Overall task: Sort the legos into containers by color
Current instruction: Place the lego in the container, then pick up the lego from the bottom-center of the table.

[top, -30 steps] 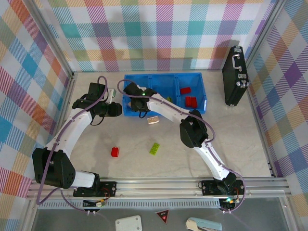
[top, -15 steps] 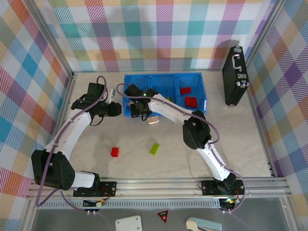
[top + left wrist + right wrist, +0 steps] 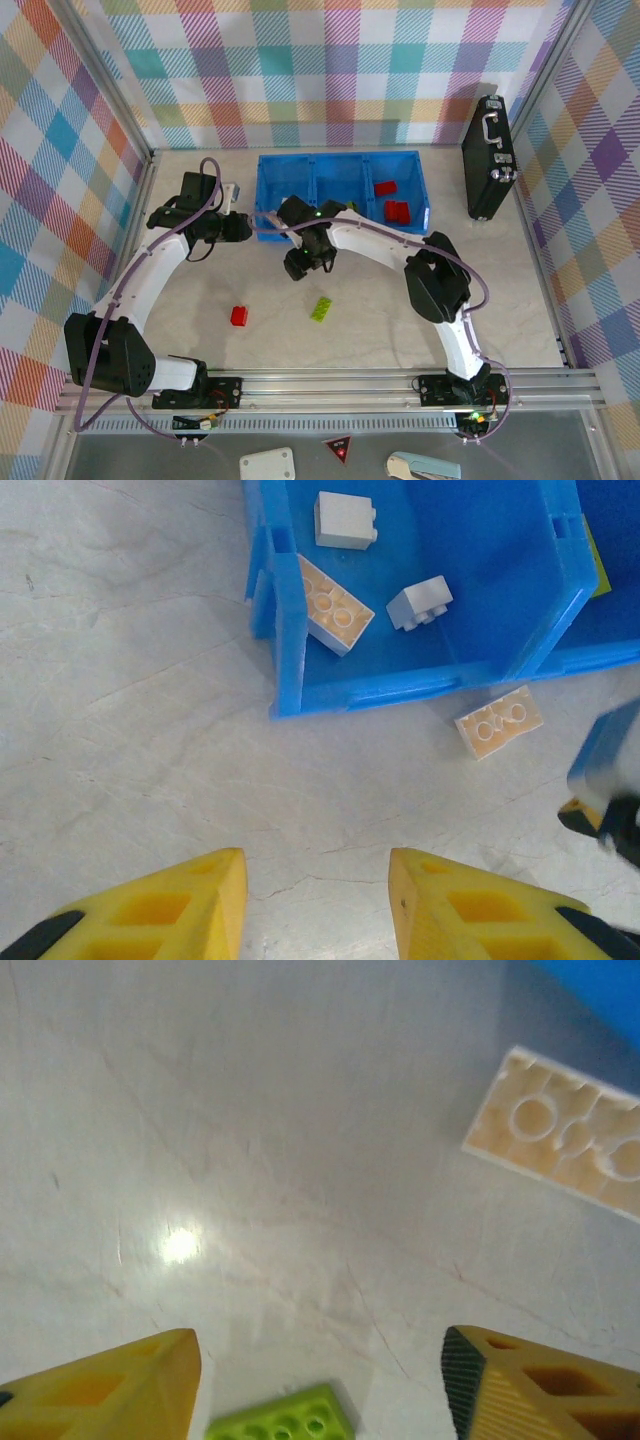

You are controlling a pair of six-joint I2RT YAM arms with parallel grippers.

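The right gripper (image 3: 320,1352) is held wide and empty above the table (image 3: 250,1110), a lime brick (image 3: 280,1422) lying close by it, a tan brick (image 3: 560,1145) near. The left gripper (image 3: 315,880) is held part open, empty, facing the blue bin (image 3: 285,630), where three pale bricks (image 3: 335,605) are lodged in one compartment.

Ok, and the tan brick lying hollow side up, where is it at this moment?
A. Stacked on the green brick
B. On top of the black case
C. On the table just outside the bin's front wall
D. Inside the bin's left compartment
C: the upturned tan brick lies on the table, just outside the front wall of the blue bin and apart from it.
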